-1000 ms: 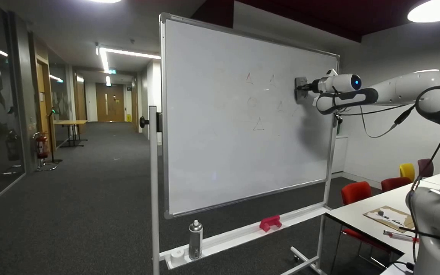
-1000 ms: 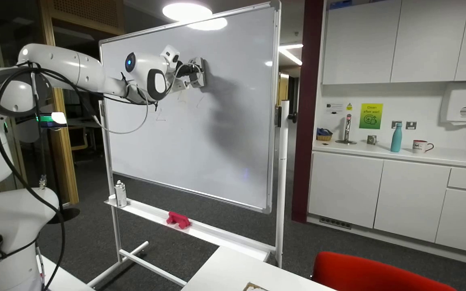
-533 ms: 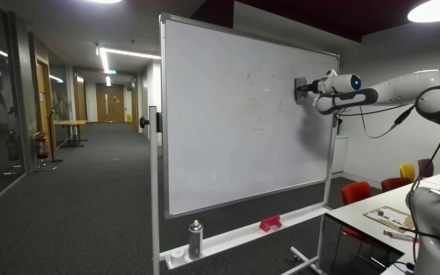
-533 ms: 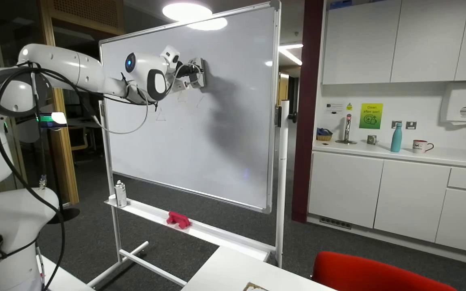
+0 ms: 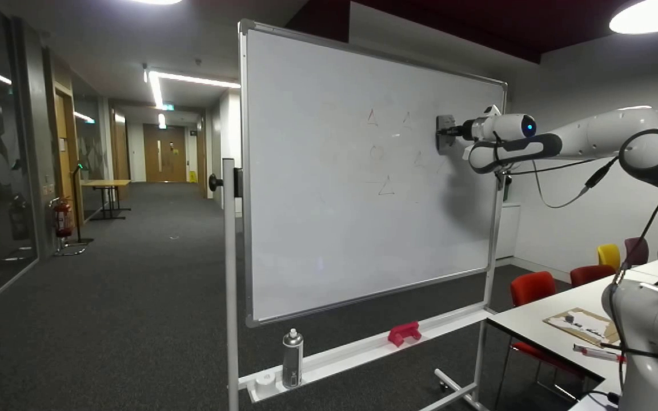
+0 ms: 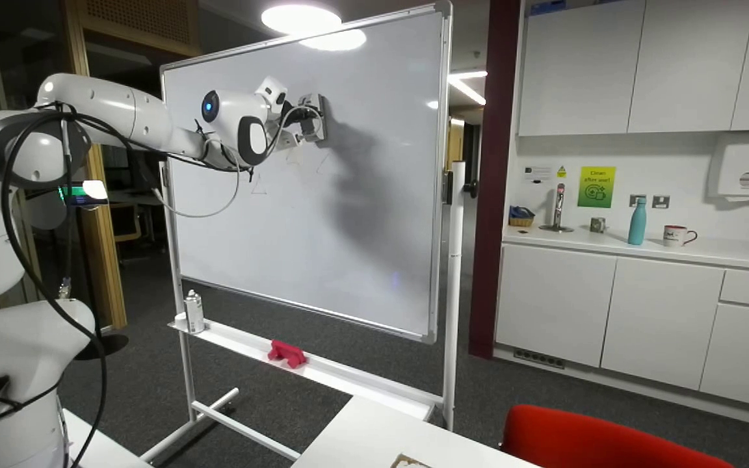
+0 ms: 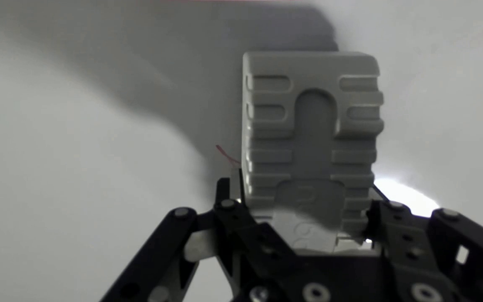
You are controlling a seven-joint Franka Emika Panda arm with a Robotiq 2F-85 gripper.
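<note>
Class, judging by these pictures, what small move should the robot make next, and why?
Probably slide the grey eraser slightly toward the red stroke: the gripper has the eraser clasped between its fingers, and in the wrist view that stroke shows on the whiteboard right beside the eraser's left edge.
</note>
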